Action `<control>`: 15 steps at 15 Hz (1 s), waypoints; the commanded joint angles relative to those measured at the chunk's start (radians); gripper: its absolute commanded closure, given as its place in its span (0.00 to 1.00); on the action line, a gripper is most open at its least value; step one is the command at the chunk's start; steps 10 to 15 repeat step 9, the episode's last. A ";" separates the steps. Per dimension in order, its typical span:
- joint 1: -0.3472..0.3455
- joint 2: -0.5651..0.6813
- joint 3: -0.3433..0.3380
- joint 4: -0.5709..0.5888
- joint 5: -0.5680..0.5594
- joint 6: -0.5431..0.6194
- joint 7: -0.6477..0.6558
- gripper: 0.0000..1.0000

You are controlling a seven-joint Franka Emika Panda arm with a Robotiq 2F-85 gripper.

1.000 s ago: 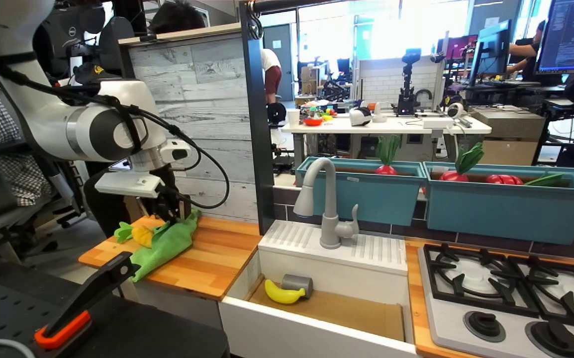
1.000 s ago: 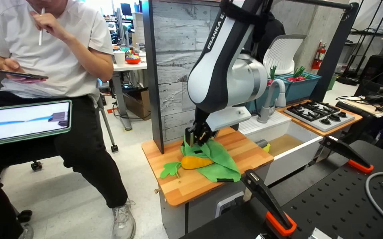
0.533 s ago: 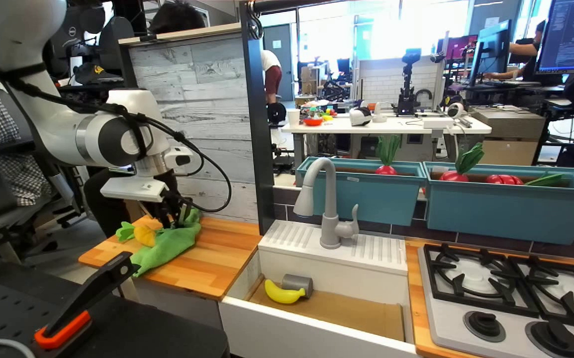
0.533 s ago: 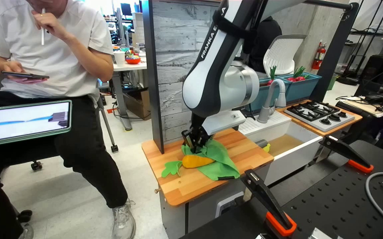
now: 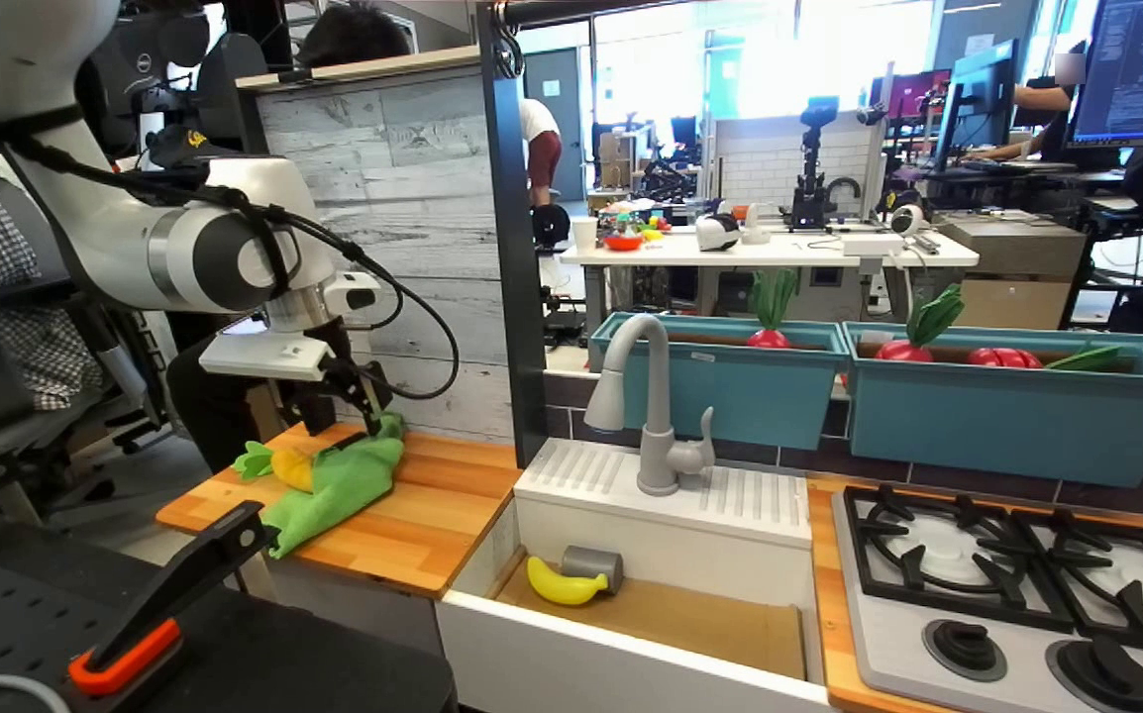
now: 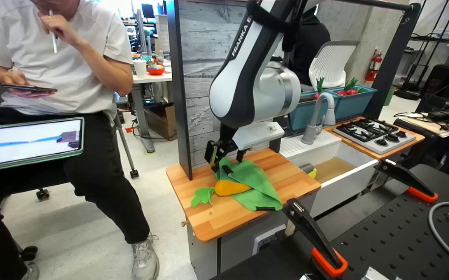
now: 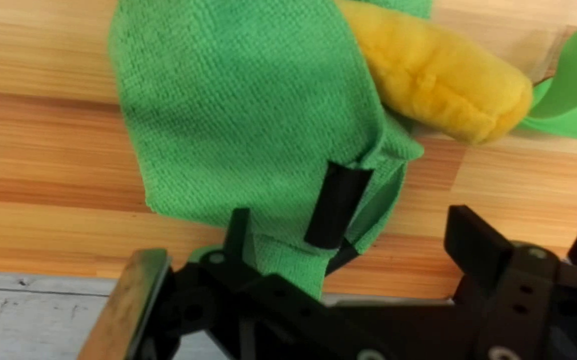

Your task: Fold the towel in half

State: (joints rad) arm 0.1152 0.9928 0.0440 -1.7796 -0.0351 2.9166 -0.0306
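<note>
On the bench (image 6: pixel 209 224), the green towel (image 7: pixel 248 115) lies unevenly doubled over one end of a plush carrot (image 7: pixel 441 77), a corner near the edge. Folding looks partly done; pinching the black tab (image 7: pixel 338 206) to square it seems next. The end effector (image 7: pixel 351 225) stands wide, holding nothing, close to the plank panel (image 6: pixel 201 77); bare bench opens toward the sink (image 6: pixel 345 188).

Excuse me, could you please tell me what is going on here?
A robot arm is working on a green towel on a wooden counter; the goal is to fold it in half. Right now the jaws stand open over one end of the towel, gripping nothing. The towel lies rumpled with one part turned over on itself, so it is not neatly halved. A toy carrot lies partly on it.
</note>
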 commanded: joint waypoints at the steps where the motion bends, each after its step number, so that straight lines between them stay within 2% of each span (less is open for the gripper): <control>1: 0.011 -0.124 0.008 -0.110 -0.010 0.005 0.002 0.00; 4: 0.008 -0.247 0.032 -0.231 -0.017 0.029 -0.014 0.00; 5: 0.006 -0.136 0.024 -0.109 -0.006 0.010 0.000 0.00; 9: 0.009 -0.229 0.032 -0.200 -0.007 0.010 -0.003 0.00; 15: 0.009 -0.229 0.032 -0.200 -0.007 0.010 -0.003 0.00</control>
